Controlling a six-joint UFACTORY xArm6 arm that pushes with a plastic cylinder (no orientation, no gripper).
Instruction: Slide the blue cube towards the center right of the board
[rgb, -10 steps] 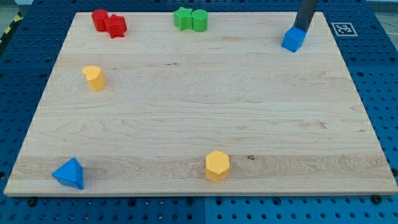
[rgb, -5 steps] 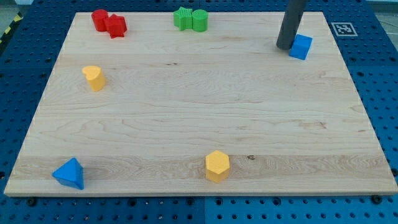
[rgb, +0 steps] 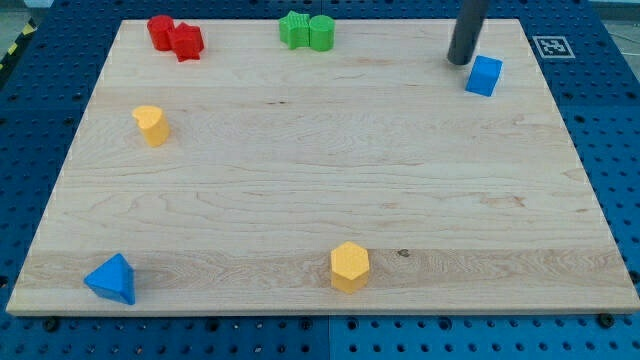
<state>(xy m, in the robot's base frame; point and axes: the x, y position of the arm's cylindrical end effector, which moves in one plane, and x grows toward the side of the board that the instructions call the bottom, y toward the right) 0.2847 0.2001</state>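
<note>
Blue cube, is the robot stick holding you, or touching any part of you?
Nothing is held. My tip only pushes; now it stands just up and to the view's left of the blue cube, with a small gap between them.

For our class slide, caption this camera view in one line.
My tip sits just up-left of the blue cube, not touching.

You see a pale, matt wooden board (rgb: 300, 200) with fine grain, a smooth plastic-looking blue cube (rgb: 484, 76), and the matt dark rod's tip (rgb: 460, 62).
</note>
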